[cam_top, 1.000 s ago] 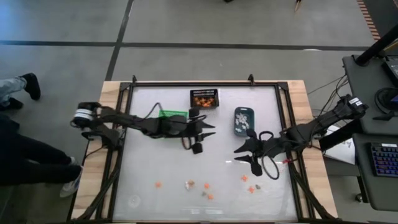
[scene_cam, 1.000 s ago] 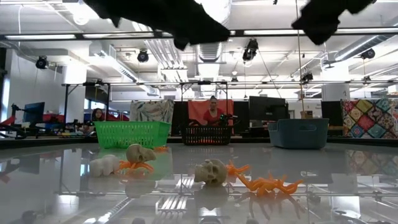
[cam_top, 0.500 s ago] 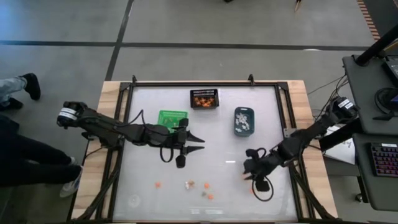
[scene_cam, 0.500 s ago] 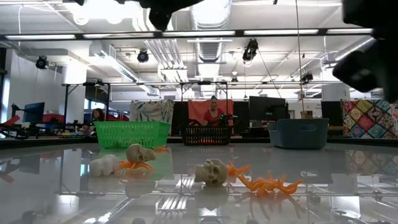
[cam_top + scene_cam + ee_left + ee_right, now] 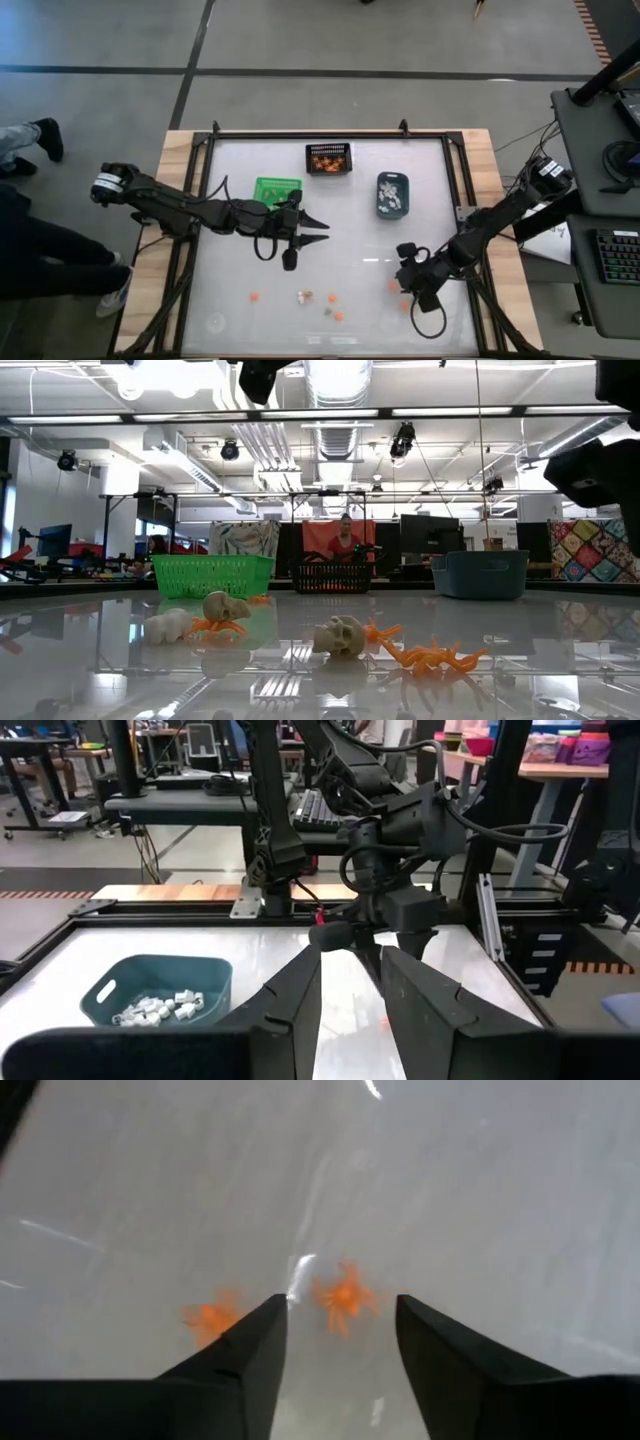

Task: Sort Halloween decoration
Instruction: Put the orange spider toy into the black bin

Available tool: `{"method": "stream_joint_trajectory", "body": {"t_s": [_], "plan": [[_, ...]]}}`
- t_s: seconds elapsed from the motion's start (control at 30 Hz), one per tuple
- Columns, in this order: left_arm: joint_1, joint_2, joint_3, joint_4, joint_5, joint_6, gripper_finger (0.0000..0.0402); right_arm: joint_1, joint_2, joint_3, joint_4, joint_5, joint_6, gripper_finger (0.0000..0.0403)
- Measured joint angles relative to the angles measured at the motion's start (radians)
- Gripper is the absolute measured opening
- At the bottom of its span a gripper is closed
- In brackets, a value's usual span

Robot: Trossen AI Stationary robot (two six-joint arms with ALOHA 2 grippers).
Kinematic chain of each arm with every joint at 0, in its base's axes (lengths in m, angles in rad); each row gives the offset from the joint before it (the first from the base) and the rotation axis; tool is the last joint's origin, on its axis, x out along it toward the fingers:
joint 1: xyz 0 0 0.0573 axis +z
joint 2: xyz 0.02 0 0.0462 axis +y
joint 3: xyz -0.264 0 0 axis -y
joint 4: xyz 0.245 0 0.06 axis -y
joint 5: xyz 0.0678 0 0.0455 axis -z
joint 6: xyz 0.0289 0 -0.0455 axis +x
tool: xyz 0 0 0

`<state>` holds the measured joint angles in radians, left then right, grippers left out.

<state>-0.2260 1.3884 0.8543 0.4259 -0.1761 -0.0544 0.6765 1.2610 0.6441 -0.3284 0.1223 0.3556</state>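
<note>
Some trinkets already lie in the mesh basket (image 5: 328,157) at twelve o'clock and the blue bin (image 5: 392,194). Loose ones (image 5: 318,299) wait at six o'clock (several left). The right gripper (image 5: 335,1330), jaws apart, hangs over an orange spider (image 5: 343,1297); the left gripper (image 5: 310,226) holds nothing, jaws slightly parted.

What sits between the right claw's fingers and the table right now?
In the right wrist view, an orange trinket lies on the table between the open right claw fingers, not gripped.
</note>
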Motion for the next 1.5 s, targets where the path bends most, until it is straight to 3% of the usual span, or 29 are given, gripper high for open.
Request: {"method": "stream_joint_trajectory", "body": {"t_s": [0.23, 0.6, 0.97, 1.5], "plan": [[0.0, 0.0, 0.0, 0.0, 0.0, -0.008, 0.009, 0.0, 0.021, 0.0, 0.017, 0.011, -0.151, 0.0226], [0.0, 0.0, 0.0, 0.0, 0.0, -0.009, 0.009, 0.0, 0.132, 0.002, 0.086, 0.016, -0.25, 0.0234], [0.0, 0.001, 0.0, 0.0, 0.0, -0.011, 0.0091, -0.015, 0.185, 0.003, 0.1, 0.012, -0.253, 0.0203], [0.0, 0.002, 0.0, 0.0, 0.0, -0.011, 0.0091, -0.036, 0.188, 0.002, 0.111, 0.012, -0.252, 0.0122]]}}
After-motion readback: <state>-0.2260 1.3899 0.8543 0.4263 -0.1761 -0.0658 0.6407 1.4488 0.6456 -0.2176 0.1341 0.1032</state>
